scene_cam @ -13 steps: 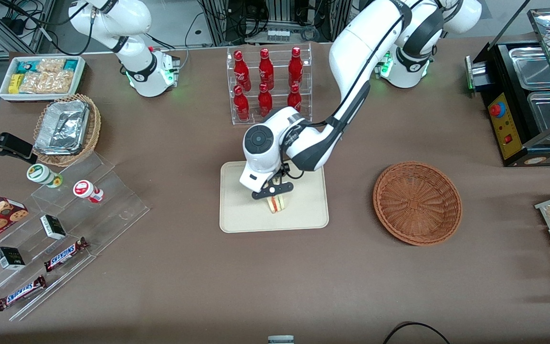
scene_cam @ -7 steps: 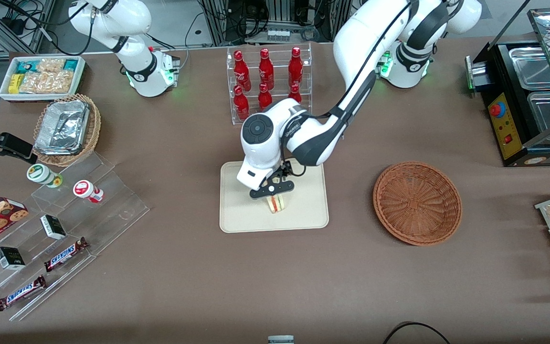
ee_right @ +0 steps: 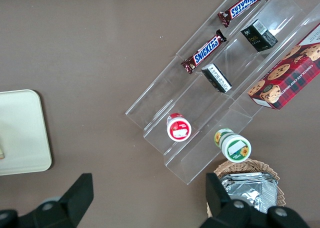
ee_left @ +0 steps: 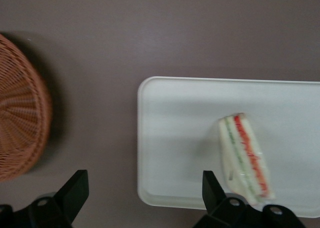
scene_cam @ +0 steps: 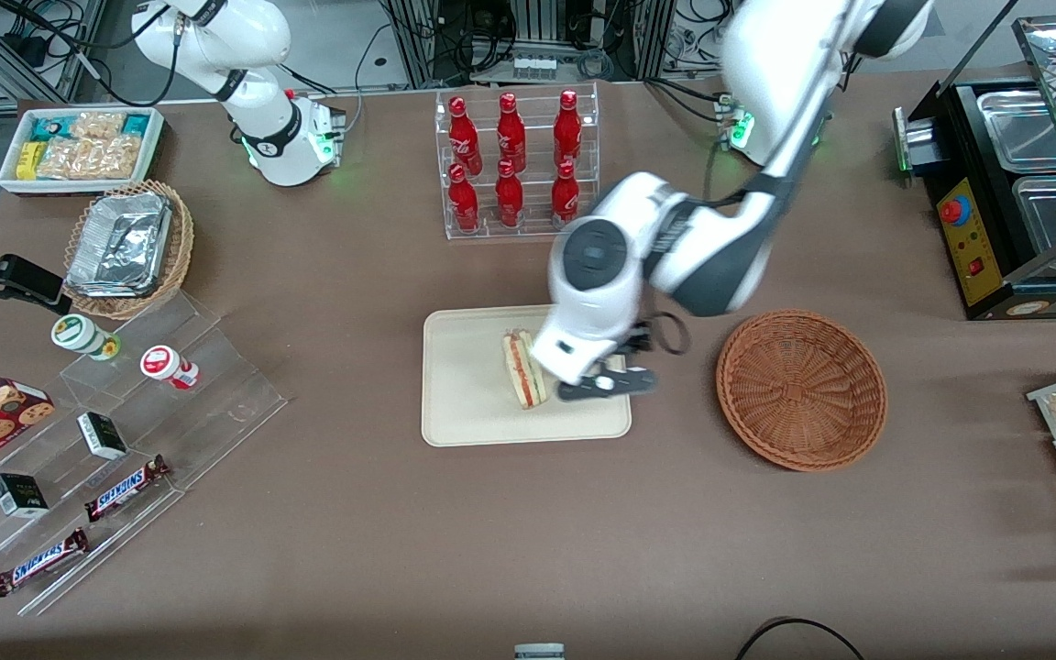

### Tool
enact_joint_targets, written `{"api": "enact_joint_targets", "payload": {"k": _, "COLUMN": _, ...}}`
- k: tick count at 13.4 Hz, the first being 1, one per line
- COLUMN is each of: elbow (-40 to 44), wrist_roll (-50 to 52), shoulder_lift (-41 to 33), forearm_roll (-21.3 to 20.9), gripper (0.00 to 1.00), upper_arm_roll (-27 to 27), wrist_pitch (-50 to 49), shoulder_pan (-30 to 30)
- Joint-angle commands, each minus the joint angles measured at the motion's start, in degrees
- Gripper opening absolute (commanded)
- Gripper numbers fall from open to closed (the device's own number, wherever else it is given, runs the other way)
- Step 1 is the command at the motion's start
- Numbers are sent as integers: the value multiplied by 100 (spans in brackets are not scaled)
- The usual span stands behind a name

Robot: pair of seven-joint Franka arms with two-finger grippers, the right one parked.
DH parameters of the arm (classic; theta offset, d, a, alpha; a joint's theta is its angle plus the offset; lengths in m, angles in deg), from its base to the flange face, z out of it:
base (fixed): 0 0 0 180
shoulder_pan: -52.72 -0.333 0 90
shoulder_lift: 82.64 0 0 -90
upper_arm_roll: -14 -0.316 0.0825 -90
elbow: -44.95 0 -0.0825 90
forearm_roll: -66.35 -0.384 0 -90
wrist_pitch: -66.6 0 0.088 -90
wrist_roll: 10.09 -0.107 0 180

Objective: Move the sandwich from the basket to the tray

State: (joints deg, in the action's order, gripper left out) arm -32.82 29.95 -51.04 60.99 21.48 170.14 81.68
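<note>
While the left arm's gripper (scene_cam: 608, 384) hovers over the tray's edge nearest the basket, its fingers (ee_left: 75, 190) are spread wide and hold nothing. Beside those fingers, toward the parked arm's end, the wrapped sandwich (scene_cam: 524, 368) lies on the cream-beige tray (scene_cam: 464, 403), clear of both fingertips, showing red, yellow and green filling. The reddish-brown wicker basket (scene_cam: 800, 390) sits on the brown bench (scene_cam: 583, 532), well apart from the fingers toward the working arm's end.
</note>
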Motion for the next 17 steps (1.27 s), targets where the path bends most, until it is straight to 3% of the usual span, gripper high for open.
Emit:
{"api": "enact_joint_targets", "payload": {"k": 1, "elbow": -1168, "wrist_roll": -986, "shoulder_lift": -925, "forearm_roll": 175, "gripper": 100, "upper_arm_roll": 61, "wrist_pitch": 79, "shoulder_pan": -634}}
{"api": "enact_joint_targets", "payload": {"k": 6, "elbow": -1793, "wrist_roll": -2447, "shoulder_lift": -1681, "forearm_roll": 281, "gripper": 100, "upper_arm_roll": 61, "wrist_pitch": -52, "shoulder_pan": -1575}}
{"api": "enact_joint_targets", "payload": {"k": 10, "elbow": -1803, "wrist_roll": -3291, "shoulder_lift": -1947, "forearm_roll": 281, "gripper": 100, "upper_arm_roll": 43, "wrist_pitch": -606, "shoulder_pan": -2068}}
{"api": "enact_joint_targets", "payload": {"k": 13, "elbow": -1786, "wrist_roll": -3985, "shoulder_lift": -2157, "forearm_roll": 281, "gripper": 100, "upper_arm_roll": 341, "wrist_pitch": -921, "shoulder_pan": -2814}}
{"api": "enact_joint_targets", "payload": {"k": 17, "elbow": -1715, "wrist_roll": -4741, "shoulder_lift": -2754, "forearm_roll": 263, "gripper": 100, "upper_arm_roll": 342, "wrist_pitch": -1572, "shoulder_pan": -3176}}
